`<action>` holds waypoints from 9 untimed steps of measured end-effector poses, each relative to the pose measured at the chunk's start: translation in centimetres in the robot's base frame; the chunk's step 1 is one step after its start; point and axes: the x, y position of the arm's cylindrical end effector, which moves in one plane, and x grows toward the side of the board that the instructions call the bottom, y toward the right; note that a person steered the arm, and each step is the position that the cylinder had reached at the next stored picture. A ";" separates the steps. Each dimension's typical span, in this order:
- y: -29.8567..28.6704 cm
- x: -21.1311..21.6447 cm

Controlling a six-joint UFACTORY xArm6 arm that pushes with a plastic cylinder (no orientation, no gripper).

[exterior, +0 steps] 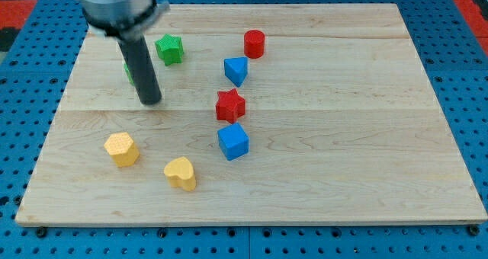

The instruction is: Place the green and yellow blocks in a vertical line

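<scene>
My tip (150, 101) rests on the wooden board at the view's upper left. A green star block (169, 49) lies up and to the right of the tip. A second green block (129, 71) is mostly hidden behind the rod, touching or nearly touching it on its left. A yellow hexagon-like block (121, 148) lies below the tip toward the view's bottom left. A yellow heart block (181, 173) lies to the right of that and lower.
A red cylinder (254, 43), a blue triangular block (235, 70), a red star block (229, 105) and a blue cube (232, 141) run down the board's middle. The board (343, 137) sits on a blue perforated table.
</scene>
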 end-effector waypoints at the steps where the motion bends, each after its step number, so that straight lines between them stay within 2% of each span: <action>1: 2.8 -0.6; 2: 3.7 -0.5; 3: 2.4 6.1; 4: 6.7 4.0; 5: 9.5 0.2; 7: 3.3 -8.4; 8: 0.9 -9.4; 9: 0.9 -9.7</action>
